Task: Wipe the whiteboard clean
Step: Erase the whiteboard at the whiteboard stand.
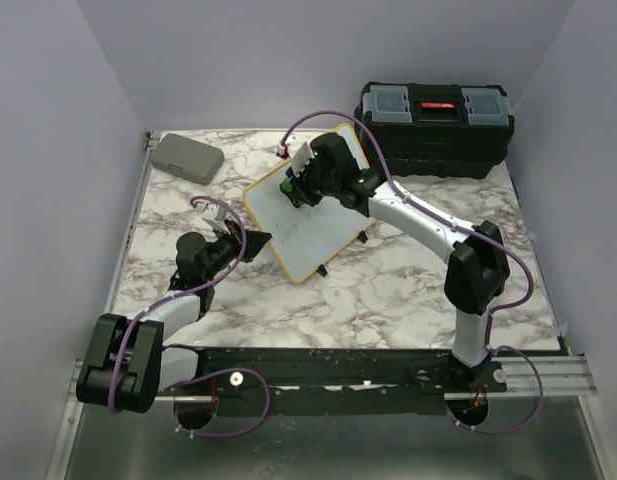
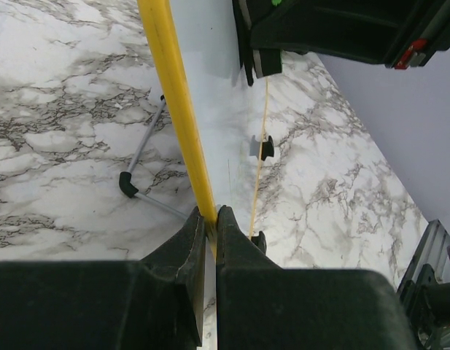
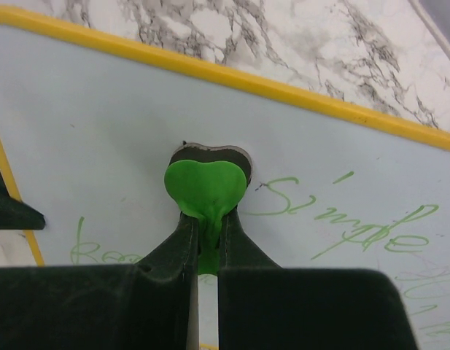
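The right tool (image 3: 206, 224) is closed narrow on the stem of a green heart-shaped eraser (image 3: 205, 186). The pad is pressed flat to the whiteboard (image 3: 101, 109) amid the green handwriting (image 3: 341, 219), likely so that a sweep wipes it. The left tool (image 2: 208, 219) pinches the board's yellow frame (image 2: 173, 95) at its near-left edge, apparently to stop the board sliding under that pressure. The whiteboard sits in the middle of the worktop (image 1: 408, 290), with two black feet (image 2: 265, 148) along its near-right edge. Counted: two tools, one eraser, one whiteboard, one grey case (image 1: 186, 157) far left, one black toolbox (image 1: 435, 125) far right.
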You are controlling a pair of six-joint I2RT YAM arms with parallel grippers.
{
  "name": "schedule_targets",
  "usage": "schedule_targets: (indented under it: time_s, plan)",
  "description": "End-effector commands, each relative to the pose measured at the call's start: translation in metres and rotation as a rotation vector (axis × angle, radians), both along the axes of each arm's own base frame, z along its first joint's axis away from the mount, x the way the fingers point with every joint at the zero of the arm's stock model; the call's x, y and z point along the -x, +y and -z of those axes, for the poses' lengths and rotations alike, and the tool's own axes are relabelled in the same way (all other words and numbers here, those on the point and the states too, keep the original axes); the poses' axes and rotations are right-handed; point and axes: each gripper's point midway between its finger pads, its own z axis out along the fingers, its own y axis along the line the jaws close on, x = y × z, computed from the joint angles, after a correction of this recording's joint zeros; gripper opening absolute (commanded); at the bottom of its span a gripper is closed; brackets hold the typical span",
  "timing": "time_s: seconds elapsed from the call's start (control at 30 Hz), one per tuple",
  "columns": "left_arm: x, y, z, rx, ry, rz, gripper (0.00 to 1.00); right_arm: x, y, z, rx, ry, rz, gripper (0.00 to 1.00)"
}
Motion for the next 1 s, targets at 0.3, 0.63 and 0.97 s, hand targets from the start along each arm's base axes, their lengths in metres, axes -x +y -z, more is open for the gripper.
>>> schedule_targets:
  time_s: [0.3,0.63,0.97]
  plan:
    - [0.01,-0.012,-0.012,-0.034,-0.096,0.089,0.0,0.037,0.025,0.013,-0.045,0.159,-0.264,0.01]
    - [0.012,-0.012,-0.011,-0.034,-0.097,0.088,0.0,-0.031,-0.023,0.003,0.027,-0.064,0.133,0.01]
    - [0.012,-0.012,-0.012,-0.035,-0.099,0.091,0.0,-0.023,0.015,-0.018,-0.064,-0.014,-0.031,0.01]
